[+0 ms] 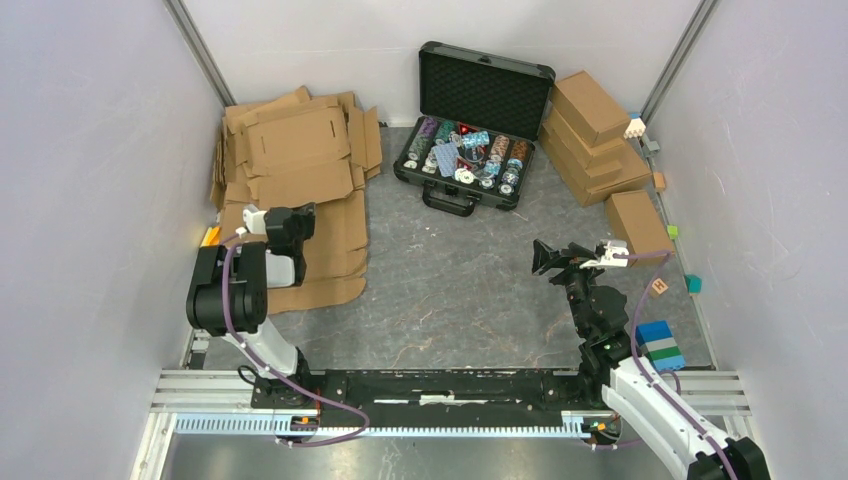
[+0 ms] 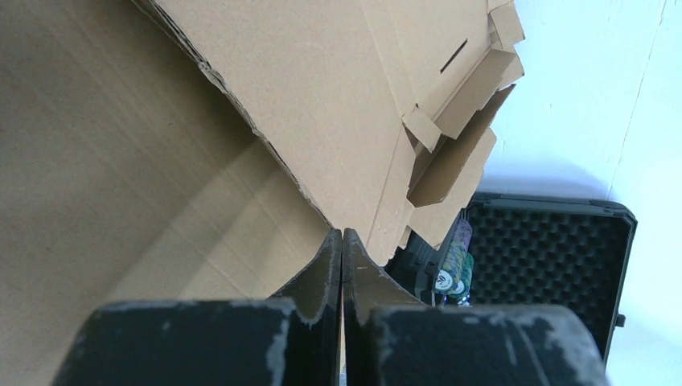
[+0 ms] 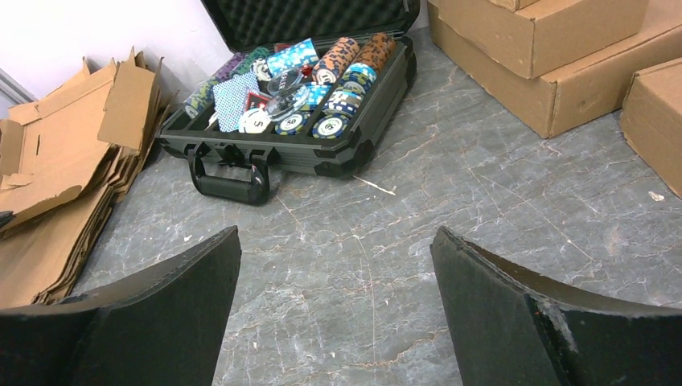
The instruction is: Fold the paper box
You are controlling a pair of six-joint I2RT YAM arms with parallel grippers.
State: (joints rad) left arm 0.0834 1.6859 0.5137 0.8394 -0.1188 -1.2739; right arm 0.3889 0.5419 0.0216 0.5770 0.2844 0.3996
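Note:
The paper box [image 2: 338, 96] is a flat brown cardboard blank, the top sheet of the stack [image 1: 335, 235] at the left of the table. In the left wrist view its ragged edge runs down to my left gripper [image 2: 343, 233], whose fingers are pressed together on that edge. The sheet stands a little off the one below and casts a shadow on it. From above, the left gripper [image 1: 298, 222] sits over the stack's near part. My right gripper [image 1: 546, 257] hangs open above bare table at the right, nothing between its fingers [image 3: 201, 273].
The stack of flat blanks [image 1: 295, 150] reaches to the back left. An open case of poker chips [image 1: 465, 150] stands at the back centre. Finished brown boxes [image 1: 595, 140] are stacked at the back right. Coloured blocks [image 1: 660, 345] sit by the right arm.

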